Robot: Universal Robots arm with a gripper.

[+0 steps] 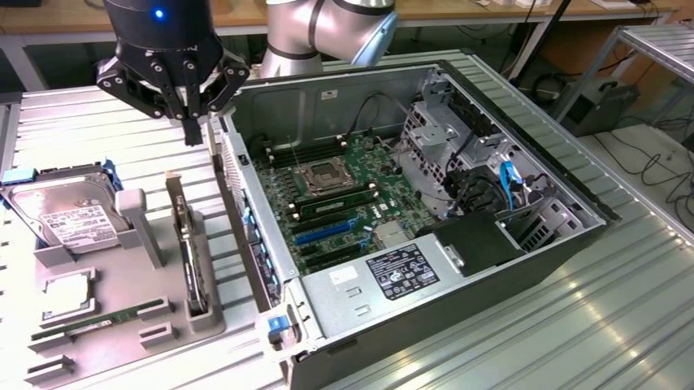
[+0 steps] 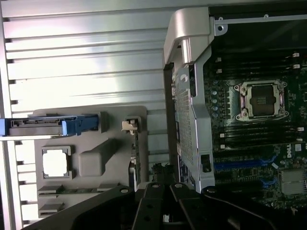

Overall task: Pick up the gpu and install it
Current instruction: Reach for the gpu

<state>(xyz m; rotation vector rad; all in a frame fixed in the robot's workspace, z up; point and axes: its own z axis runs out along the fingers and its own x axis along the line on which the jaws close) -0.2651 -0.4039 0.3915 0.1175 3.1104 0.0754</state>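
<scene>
Nearest us, on the exterior view's left, we see the grey tray (image 1: 109, 357) with a green RAM stick (image 1: 93, 323) and a CPU (image 1: 65, 291) lying flat. Just right of them the gpu (image 1: 193, 260) stands on its long edge in the tray's slot. Its long axis runs near to far, with its thin metal bracket at the far end. A hard drive (image 1: 71, 219) leans farther back. Above the gpu's far end and apart from it, the gripper (image 1: 193, 130) points straight down, fingers pressed together on nothing. The silver arm (image 1: 325, 32) bends behind it. The open computer case (image 1: 434, 325) lies to the right.
</scene>
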